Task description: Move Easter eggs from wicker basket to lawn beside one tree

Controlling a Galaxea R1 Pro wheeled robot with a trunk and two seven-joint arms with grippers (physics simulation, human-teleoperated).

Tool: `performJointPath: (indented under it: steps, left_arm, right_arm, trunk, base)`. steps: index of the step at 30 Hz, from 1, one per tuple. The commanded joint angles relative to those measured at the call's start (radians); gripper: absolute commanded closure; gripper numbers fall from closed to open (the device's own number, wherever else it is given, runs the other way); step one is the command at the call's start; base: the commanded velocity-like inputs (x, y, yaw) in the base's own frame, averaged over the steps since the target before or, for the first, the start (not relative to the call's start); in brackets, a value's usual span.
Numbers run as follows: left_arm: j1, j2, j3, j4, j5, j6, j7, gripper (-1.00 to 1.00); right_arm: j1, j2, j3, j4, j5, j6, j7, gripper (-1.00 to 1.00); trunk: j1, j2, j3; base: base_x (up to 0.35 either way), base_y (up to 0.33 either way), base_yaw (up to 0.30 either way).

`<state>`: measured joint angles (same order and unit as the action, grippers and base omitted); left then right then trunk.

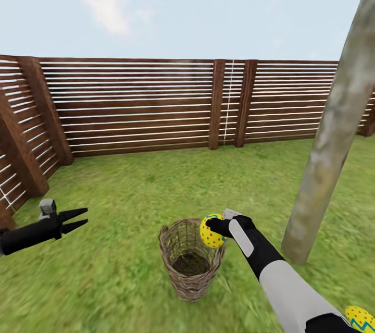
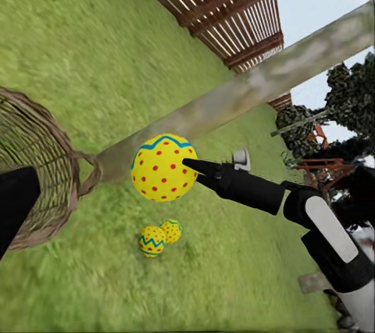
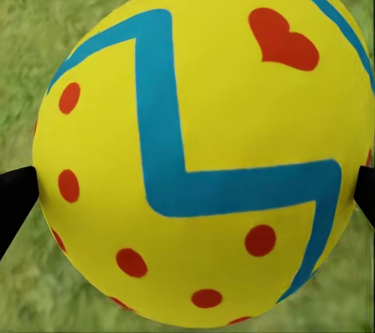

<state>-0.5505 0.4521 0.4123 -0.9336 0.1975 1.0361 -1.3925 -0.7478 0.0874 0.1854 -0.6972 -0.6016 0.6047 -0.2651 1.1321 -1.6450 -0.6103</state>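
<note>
Head view, right end effector (image 1: 212,232) gripping egg (image 1: 210,231) over basket rim (image 1: 172,227), left end effector (image 1: 78,219) spread apart, open lawn (image 1: 130,187) around

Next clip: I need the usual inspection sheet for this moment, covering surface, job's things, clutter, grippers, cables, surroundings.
Surface: lawn, mottled green grass.
Job's things: wicker basket upright on the grass, nothing seen inside from the head view; one Easter egg held above the basket's rim; two eggs on the grass, lying side by side; tree trunk stands to the right of the basket.
Clutter: nothing seen.
Grippers: right gripper shut on the held egg; left gripper open, empty, off to the basket's left.
Cables: nothing seen.
Surroundings: dark slatted wooden fence along the back and left; dark shrubs beyond the trunk in the left wrist view.
</note>
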Motion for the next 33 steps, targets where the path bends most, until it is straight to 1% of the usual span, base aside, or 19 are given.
performJointPath:
  steps: [1,10,19,33]
  left_arm:
    - [0.0,0.0,0.0,-0.001,0.001,0.01,-0.005,-1.0]
    - [0.0,0.0,0.0,-0.001,0.001,0.009,-0.01,-1.0]
    - [0.0,0.0,0.0,-0.001,0.0,0.007,-0.01,-1.0]
    - [0.0,0.0,-0.001,-0.001,0.0,0.007,-0.01,-1.0]
  right_arm:
    - [-0.001,0.0,0.004,-0.001,-0.01,0.001,-0.01,1.0]
    - [-0.001,-0.001,0.003,-0.001,-0.009,0.001,-0.01,1.0]
    - [-0.001,-0.008,0.002,-0.001,-0.01,0.001,-0.01,1.0]
    - [-0.001,-0.01,-0.001,0.011,-0.012,0.004,-0.013,1.0]
  trunk:
    - [0.0,-0.001,0.0]
    - [0.0,-0.001,0.01]
    - [0.0,-0.001,0.02]
    - [0.0,-0.001,0.036]
  base:
    - [0.0,-0.214,-0.222]
    - [0.0,-0.281,-0.222]
    - [0.0,-0.278,-0.222]
    - [0.0,-0.014,-0.222]
